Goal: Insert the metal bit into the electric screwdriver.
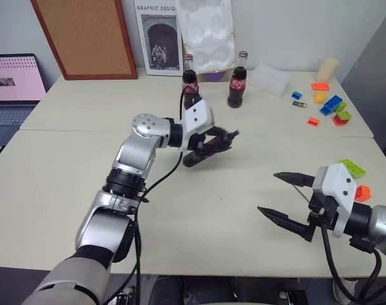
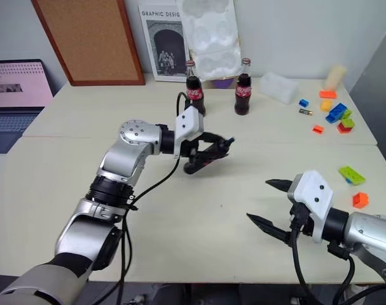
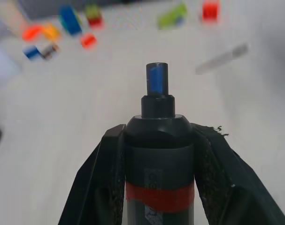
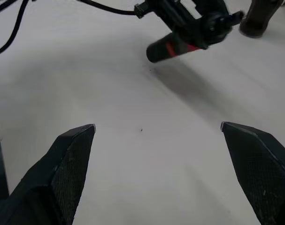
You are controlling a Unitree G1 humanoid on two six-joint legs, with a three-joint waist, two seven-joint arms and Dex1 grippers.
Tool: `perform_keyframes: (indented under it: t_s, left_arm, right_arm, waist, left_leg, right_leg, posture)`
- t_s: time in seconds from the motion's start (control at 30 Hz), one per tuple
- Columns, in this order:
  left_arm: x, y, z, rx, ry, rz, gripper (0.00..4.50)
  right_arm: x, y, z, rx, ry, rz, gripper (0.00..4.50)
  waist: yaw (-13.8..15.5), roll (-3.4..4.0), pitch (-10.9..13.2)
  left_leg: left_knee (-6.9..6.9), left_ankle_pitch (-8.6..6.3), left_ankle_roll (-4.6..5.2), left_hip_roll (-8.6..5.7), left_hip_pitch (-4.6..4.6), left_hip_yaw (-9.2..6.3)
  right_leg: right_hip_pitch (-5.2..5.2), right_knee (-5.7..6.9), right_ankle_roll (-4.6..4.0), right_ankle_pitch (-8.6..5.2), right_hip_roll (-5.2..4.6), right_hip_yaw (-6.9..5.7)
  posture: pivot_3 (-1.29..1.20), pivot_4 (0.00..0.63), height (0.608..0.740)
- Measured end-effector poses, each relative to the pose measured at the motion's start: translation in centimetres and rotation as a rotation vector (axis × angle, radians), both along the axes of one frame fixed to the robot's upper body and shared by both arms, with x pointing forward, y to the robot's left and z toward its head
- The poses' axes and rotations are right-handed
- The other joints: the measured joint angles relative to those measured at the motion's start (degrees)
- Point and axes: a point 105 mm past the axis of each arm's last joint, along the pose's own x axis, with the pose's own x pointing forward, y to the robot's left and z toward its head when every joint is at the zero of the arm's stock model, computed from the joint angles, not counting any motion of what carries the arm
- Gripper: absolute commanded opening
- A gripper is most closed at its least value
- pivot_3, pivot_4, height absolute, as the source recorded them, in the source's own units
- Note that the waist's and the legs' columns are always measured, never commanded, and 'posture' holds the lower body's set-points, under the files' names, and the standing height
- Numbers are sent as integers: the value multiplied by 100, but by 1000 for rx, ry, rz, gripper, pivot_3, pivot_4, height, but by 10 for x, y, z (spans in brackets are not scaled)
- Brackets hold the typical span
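Note:
My left gripper (image 1: 226,141) is shut on the electric screwdriver (image 1: 205,151), a black pen-shaped tool with a red band, held above the middle of the table. Its small blue tip (image 3: 157,79) juts out past the fingers (image 3: 109,159) toward the right side of the table. My right gripper (image 1: 268,192) stands open near the front right, with nothing between its fingertips (image 4: 79,140). The metal bit (image 1: 299,192), a thin dark rod, lies on the table just behind the right gripper. It also appears as a grey streak (image 3: 222,58) in the left wrist view.
Two cola bottles (image 1: 190,86) (image 1: 236,86) stand behind the left gripper. A green brick (image 1: 351,167) and an orange brick (image 1: 362,192) lie by the right arm, with several more bricks (image 1: 332,108) at the back right. A laptop (image 1: 11,89) sits at the far left.

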Motion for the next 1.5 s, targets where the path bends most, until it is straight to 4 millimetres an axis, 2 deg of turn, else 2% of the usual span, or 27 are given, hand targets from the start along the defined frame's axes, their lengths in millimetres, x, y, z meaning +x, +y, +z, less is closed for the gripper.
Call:
perform_keyframes:
  t_s: [0.07, 0.13, 0.23, 0.37, 0.6, 0.87, 1.13, 1.37, 1.5]
  left_arm:
    - [-3, -8, 2, -129, 63, 49, 1639]
    - [-5, -9, -10, -179, 101, 103, 1639]
    - [-3, -6, -29, -222, 164, 197, 1639]
    - [-5, -7, -32, -302, 136, 288, 1639]
    - [-22, 1, -35, -303, 91, 302, 1639]
    - [-37, 31, -32, -281, 90, 332, 1639]
    - [-46, 41, -32, -278, 107, 341, 1638]
    - [-45, 34, -30, -310, 93, 352, 1638]
    - [-37, 17, -22, -334, 78, 343, 1638]
  right_arm:
    - [10, -3, 11, 17, -45, -26, 4500]
    - [19, -6, 20, 34, -85, -61, 4500]
    - [25, -5, 21, 40, -90, -74, 4500]
    - [26, 3, 19, 36, -82, -43, 4500]
    - [26, 12, 20, 34, -79, -4, 4500]
    - [23, 15, 19, 33, -60, 24, 4500]
    - [21, 18, 20, 16, -54, 64, 4500]
    - [29, 9, 17, -17, -45, 26, 4500]
    - [44, -14, 13, -77, -24, -80, 4500]
  waist:
    - [-21, 0, 0]
    - [-30, 1, 0]
    - [2, 0, 0]
    - [33, 1, -1]
    - [29, 3, -3]
    - [8, 5, -5]
    - [12, 4, -6]
    - [33, 3, -4]
    - [38, -1, -2]
  left_leg:
    - [0, 0, 0, 0, 6, 0]
    - [0, 0, 0, 1, 10, -1]
    - [0, 1, 0, 0, 7, -3]
    - [1, 1, 0, -4, 5, 1]
    - [-2, 1, 0, -3, 10, 1]
    - [-2, 1, 0, 0, 16, 1]
    - [-2, 0, -1, 0, 19, 2]
    - [-1, 0, -1, -2, 10, 2]
    - [0, 0, -1, -4, 3, 3]
  right_leg:
    - [1, 5, 2, -1, 2, 3]
    - [1, 8, 1, -1, 3, 3]
    - [1, 8, 0, 0, 3, 0]
    - [3, -3, -15, 10, -1, 3]
    - [5, -1, -6, 4, -1, 2]
    - [7, 1, 6, -5, 1, 2]
    - [8, 1, 6, -4, 1, 2]
    - [8, -10, 6, -3, -1, 1]
    - [6, -14, 2, 0, -2, 1]
  posture:
    - [0, 150, 740]
    - [0, 150, 740]
    - [0, 150, 740]
    - [0, 150, 740]
    - [0, 150, 740]
    - [0, 150, 740]
    - [0, 150, 740]
    - [0, 150, 740]
    - [0, 150, 740]
